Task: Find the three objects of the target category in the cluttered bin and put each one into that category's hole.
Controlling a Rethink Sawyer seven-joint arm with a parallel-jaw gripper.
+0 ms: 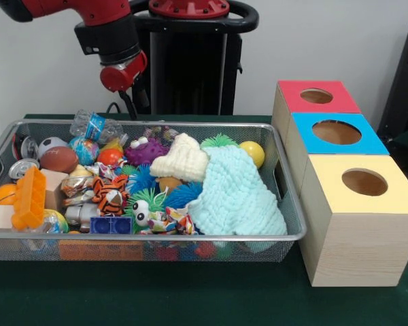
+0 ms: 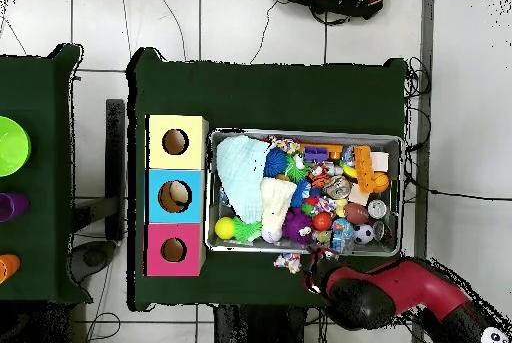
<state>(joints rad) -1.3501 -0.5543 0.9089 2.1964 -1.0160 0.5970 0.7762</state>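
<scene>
We see the bin [image 1: 285, 234] full of toys, three boxes [image 1: 340, 146] beside it, arm [image 1: 112, 41] raised behind, gripper state we cannot tell.

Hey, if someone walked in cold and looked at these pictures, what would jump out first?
Probably the wire mesh bin heaped with bright toys, with a big pale turquoise knitted cloth draped over its end nearest the boxes. Beside it stand three wooden boxes with round holes, topped red, blue and yellow. The red and black robot arm hangs above the bin's far edge.
</scene>
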